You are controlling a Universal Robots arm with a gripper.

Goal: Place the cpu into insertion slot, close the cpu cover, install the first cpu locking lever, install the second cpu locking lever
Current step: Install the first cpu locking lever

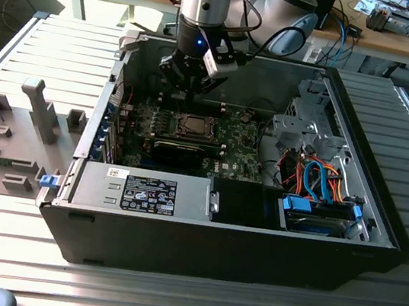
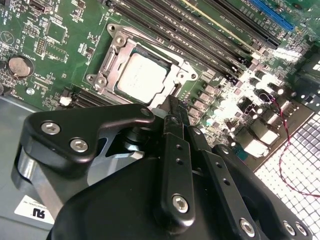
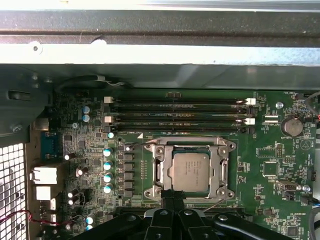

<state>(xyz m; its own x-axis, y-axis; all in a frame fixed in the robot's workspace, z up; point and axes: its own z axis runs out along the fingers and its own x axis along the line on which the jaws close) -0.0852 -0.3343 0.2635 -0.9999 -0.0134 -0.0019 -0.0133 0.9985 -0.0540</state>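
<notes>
Gripper (image 2: 172, 107) hung over the motherboard (image 3: 280, 165), fingers pressed together at the socket's edge; cpu (image 3: 192, 171) sat under the shut cpu cover (image 3: 225, 170)

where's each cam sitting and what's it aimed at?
Exterior view: off the arm, looking down into the open computer case; arm and hand above the chip.
First wrist view: on the arm, facing the board; chip seated, cover closed.
Second wrist view: on the arm, past the hand to the chip.
Shared: chip.
</notes>
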